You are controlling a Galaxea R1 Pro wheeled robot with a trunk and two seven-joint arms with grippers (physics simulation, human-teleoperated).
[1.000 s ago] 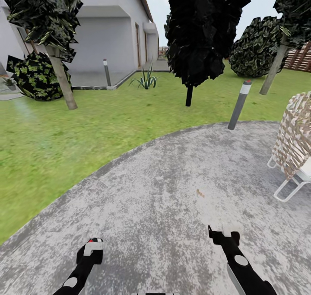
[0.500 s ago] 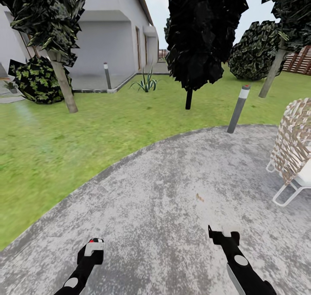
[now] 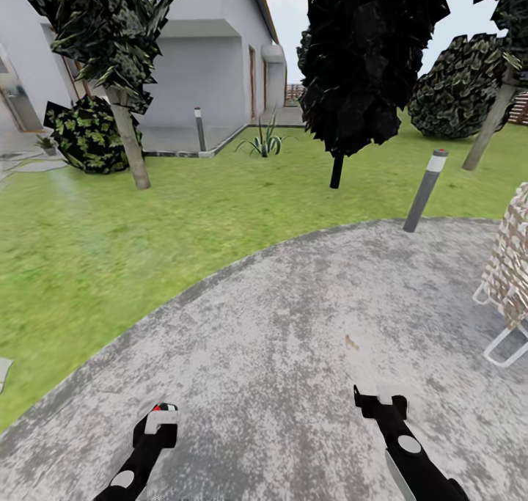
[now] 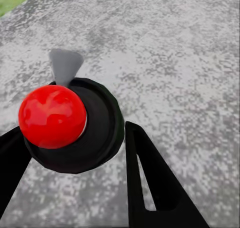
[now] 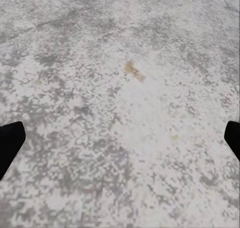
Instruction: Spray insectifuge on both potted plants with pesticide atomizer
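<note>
I stand on a grey speckled paved patch [image 3: 293, 354] at the edge of the garden lawn [image 3: 110, 222]. The pesticide atomizer is in my left gripper. Far off at the left, a tiny green plant [image 3: 45, 143] sits by flat grey stepping stones [image 3: 33, 166]; it may be one of the potted plants but is too small to tell. My left gripper [image 3: 155, 422] [image 4: 70, 133] is closed around the atomizer, its black fingers [image 4: 150, 178] apart over the paving. My right gripper [image 3: 380, 400] [image 5: 122, 133] is wide open with nothing between its fingers [image 5: 10, 143].
A red knob on a black disc [image 4: 52, 115] shows between the left fingers. Ahead stand a grey bollard lamp [image 3: 425, 191], a black tree [image 3: 367, 61], a trunked tree [image 3: 128, 141], round bushes [image 3: 88, 136], a spiky grass-like plant [image 3: 265, 143] and a white house [image 3: 198, 68]. A woven chair [image 3: 510, 281] stands at the right.
The whole head view has slid to the right, so the camera has turned left. A stepping stone corner now shows at the left edge. Both arms hold the same pose.
</note>
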